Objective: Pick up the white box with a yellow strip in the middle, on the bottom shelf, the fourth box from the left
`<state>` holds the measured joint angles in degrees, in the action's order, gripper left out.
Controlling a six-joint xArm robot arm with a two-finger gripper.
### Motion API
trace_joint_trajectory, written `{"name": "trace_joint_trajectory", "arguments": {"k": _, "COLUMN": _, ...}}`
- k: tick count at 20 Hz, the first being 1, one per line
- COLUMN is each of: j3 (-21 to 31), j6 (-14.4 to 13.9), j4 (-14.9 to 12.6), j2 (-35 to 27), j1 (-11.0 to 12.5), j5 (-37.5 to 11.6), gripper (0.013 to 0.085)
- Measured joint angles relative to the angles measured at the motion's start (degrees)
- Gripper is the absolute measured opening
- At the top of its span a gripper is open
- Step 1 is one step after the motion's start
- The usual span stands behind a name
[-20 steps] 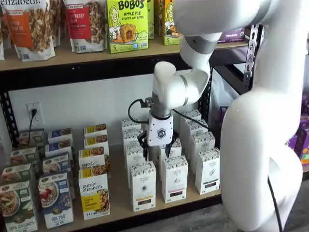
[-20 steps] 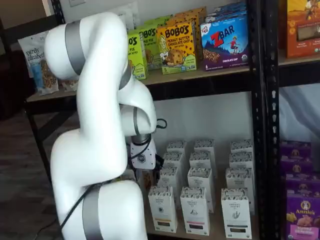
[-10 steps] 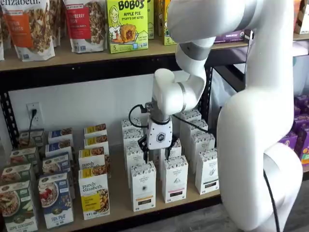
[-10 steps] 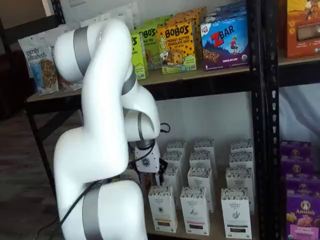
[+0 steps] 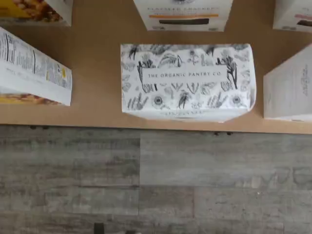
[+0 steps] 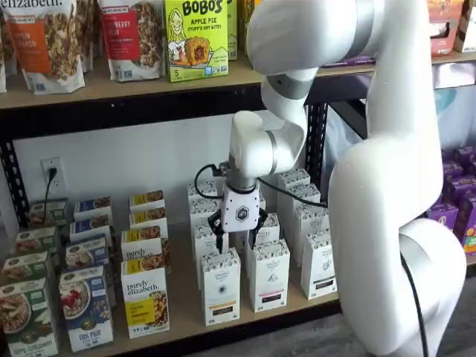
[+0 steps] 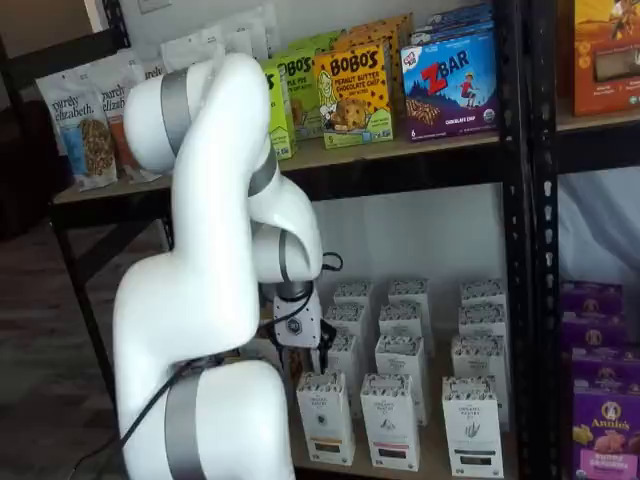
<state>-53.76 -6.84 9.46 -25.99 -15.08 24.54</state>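
We hover our gripper, fingers spread and empty, above the white box with a yellow strip; descent, grasp and lift remain

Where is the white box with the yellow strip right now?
In a shelf view, the white box with a yellow strip stands at the bottom shelf's front edge, right of the purely elizabeth carton, just below the open end effector.

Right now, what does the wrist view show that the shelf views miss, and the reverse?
Only the wrist view: the readable lettering on the patterned top of the white box with a yellow strip, reading THE ORGANIC PANTRY CO.
Only a shelf view: the gripper, fingers open, just above that box, the box's front label, and the green Bobo's box on the upper board.
Both: the box standing at the front edge of the bottom shelf.
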Motion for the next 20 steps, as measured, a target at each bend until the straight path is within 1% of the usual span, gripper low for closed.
{"name": "trace_joint_trajectory", "arguments": {"k": 4, "j3": -2.2, "j6": 0.3, "j4": 0.3, "j2": -1.8, "j1": 0.1, "j5": 0.6, "gripper": 0.0850}}
{"name": "trace_joint_trajectory", "arguments": {"k": 7, "j3": -3.7, "j6": 1.2, "j4": 0.9, "j2": -3.0, "j1": 0.5, "j5": 1.2, "gripper": 0.0850}}
{"name": "trace_joint_trajectory", "arguments": {"k": 20, "j3": -4.9, "j6": 2.3, "j4": 1.4, "j2": -4.3, "j1": 1.2, "j5": 1.3, "gripper": 0.0850}}
